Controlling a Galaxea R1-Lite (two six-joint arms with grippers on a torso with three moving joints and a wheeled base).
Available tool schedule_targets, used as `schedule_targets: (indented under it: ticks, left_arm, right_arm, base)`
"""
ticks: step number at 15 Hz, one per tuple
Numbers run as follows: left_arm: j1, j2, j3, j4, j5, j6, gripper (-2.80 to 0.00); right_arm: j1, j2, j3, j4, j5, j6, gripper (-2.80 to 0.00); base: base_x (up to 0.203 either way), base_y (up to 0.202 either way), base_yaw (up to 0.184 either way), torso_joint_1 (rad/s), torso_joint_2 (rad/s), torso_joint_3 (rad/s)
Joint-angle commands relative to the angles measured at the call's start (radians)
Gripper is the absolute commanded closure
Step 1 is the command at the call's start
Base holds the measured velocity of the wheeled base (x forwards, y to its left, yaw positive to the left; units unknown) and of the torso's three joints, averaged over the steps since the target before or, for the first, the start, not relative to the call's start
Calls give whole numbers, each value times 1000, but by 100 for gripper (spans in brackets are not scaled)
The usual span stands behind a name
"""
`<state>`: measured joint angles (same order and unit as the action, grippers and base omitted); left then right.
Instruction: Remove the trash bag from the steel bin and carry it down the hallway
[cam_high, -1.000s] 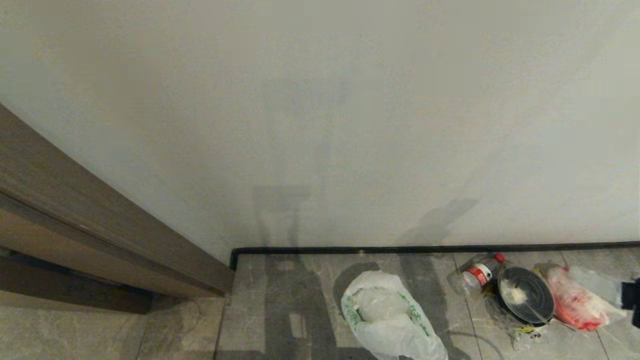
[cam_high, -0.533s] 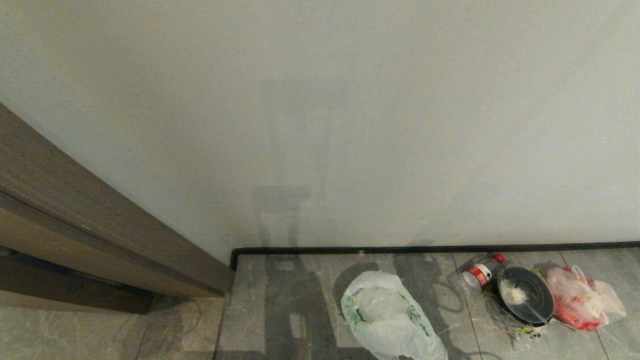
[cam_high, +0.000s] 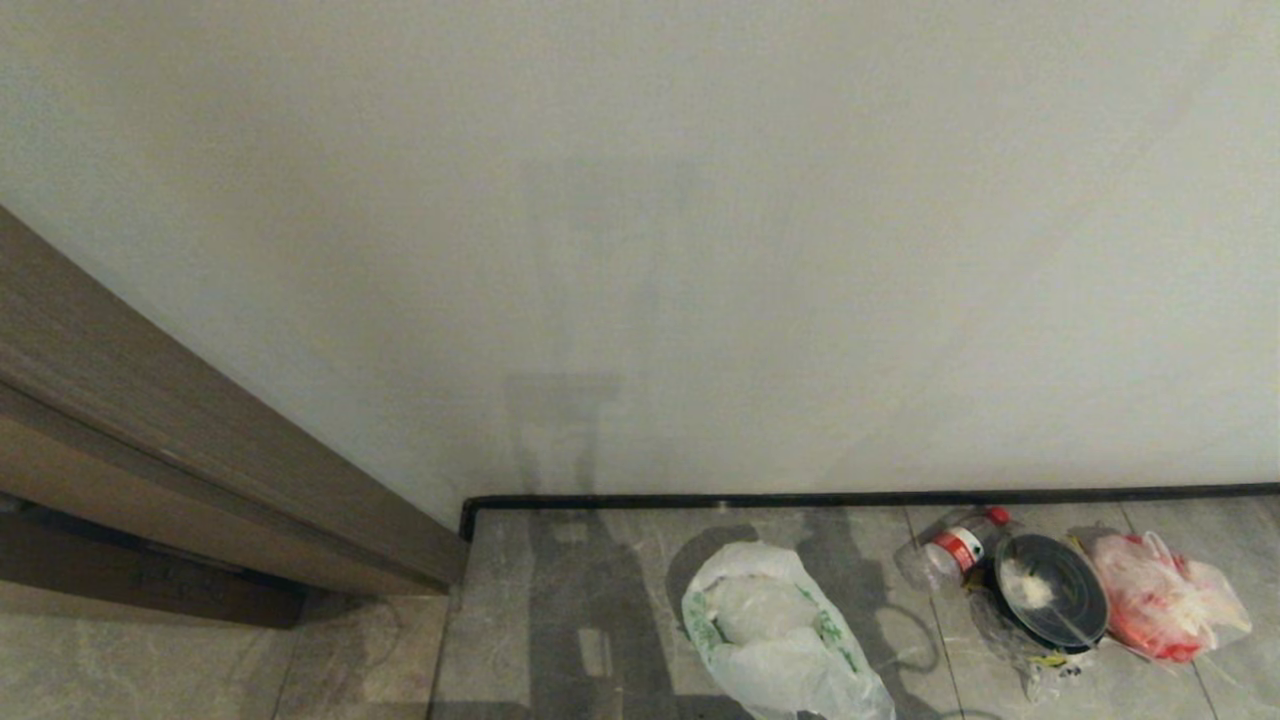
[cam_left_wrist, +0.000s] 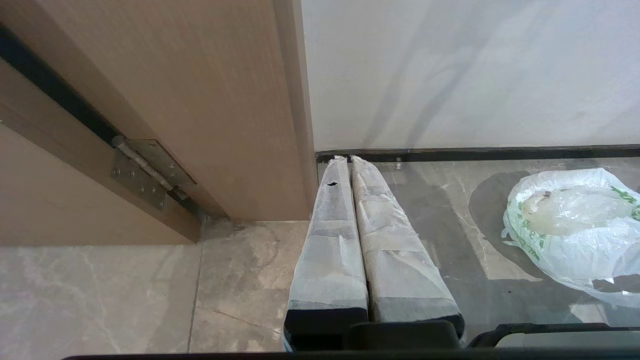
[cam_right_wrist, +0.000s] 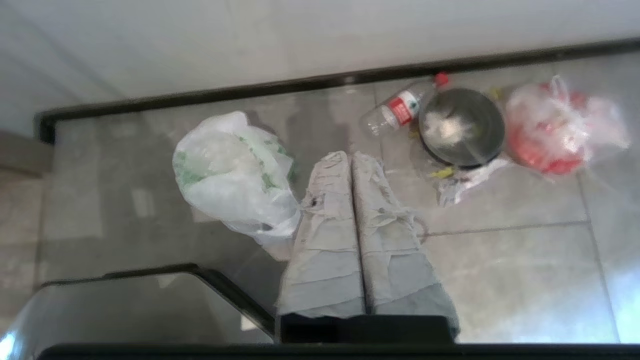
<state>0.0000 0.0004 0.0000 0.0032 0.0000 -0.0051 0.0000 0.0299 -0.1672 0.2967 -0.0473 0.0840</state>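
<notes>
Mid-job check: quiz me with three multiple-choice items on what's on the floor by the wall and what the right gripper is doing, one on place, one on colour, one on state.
1. The trash bag lies: A) on the floor near the baseboard B) in a bin C) in a gripper.
2. The bag beside the dark bowl is: A) blue B) pinkish-red C) black.
3. The right gripper is: A) shut on the bag B) wide open C) shut, empty.

A: it rests on tiles, nothing touching it.
B: the red bag sits right of the bowl.
C: its fingers meet with nothing between.
</notes>
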Motion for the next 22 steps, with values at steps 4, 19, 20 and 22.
schedule_targets:
  ticks: [4, 19, 20, 22]
  left_arm:
    - [0, 0, 0, 0, 0, 0, 0]
    - [0, 0, 0, -2, 0, 4, 0]
    - [0, 0, 0, -2, 0, 2, 0]
    - [0, 0, 0, -2, 0, 2, 0]
  right_arm:
    - [0, -30, 173, -336, 30, -66, 0]
    - [1, -30, 167, -304, 42, -60, 0]
    - [0, -30, 167, -304, 41, -59, 0]
    - [0, -30, 167, -304, 43, -59, 0]
  base:
    - [0, 0, 0, 0, 0, 0]
    - [0, 0, 0, 0, 0, 6]
    - [0, 0, 0, 2, 0, 133]
    - [0, 0, 0, 2, -1, 174]
